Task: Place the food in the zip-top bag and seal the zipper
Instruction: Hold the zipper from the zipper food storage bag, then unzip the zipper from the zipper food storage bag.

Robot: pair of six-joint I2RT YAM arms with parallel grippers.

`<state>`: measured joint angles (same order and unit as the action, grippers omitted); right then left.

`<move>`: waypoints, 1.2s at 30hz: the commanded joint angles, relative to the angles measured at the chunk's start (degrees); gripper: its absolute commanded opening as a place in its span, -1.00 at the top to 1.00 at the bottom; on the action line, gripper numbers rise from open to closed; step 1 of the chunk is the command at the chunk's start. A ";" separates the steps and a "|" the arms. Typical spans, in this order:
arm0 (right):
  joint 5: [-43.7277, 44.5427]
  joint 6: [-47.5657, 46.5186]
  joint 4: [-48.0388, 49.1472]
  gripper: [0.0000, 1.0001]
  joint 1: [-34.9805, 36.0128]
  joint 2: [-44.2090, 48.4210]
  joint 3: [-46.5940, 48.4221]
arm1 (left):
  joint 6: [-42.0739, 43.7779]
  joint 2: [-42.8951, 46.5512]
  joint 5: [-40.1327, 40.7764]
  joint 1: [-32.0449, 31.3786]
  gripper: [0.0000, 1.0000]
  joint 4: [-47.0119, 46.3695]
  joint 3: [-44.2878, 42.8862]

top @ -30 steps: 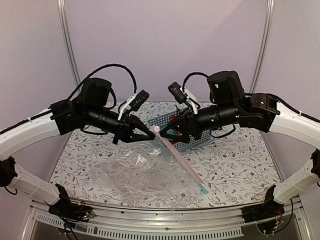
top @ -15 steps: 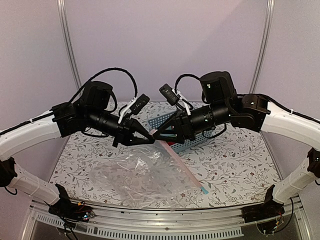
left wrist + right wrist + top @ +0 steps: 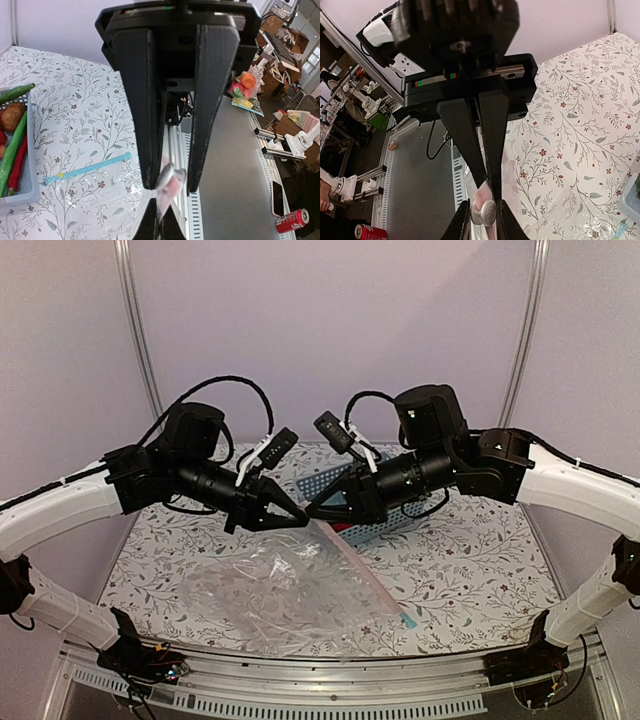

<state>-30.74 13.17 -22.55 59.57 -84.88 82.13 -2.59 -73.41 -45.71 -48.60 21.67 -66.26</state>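
The zip-top bag (image 3: 275, 590) hangs clear and crumpled from both grippers, its lower part on the table. Its pink zipper (image 3: 365, 575) slopes down to the right. My left gripper (image 3: 298, 520) (image 3: 172, 186) is shut on the pink strip beside the zipper's grey slider knob (image 3: 170, 176) (image 3: 486, 214). Tip to tip with it, my right gripper (image 3: 313, 510) (image 3: 491, 186) is closing on the slider. The food lies in a grey basket (image 3: 22, 192): green vegetables (image 3: 11, 147), a red chili (image 3: 18, 167) and a brown potato-like lump (image 3: 10, 115). No fruit bunch shows.
The basket (image 3: 325, 483) stands at the back of the table, behind the right arm. A second clear bag's teal-blue strip (image 3: 408, 622) (image 3: 87, 168) lies flat at the front right. The metal table edge (image 3: 220, 190) runs below the grippers.
My right gripper has moved left to meet the left gripper and is closing on the slider knob. The left arm has hardly moved.
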 commanded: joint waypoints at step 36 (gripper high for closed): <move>5.34 -1.11 -1.83 0.96 -0.09 1.36 -1.33 | -2.86 2.38 -1.96 5.50 1.00 -4.70 2.54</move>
<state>-25.96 12.64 -22.63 59.57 -84.86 81.78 -4.97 -72.66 -47.66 -44.75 18.02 -64.64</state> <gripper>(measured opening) 0.073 0.004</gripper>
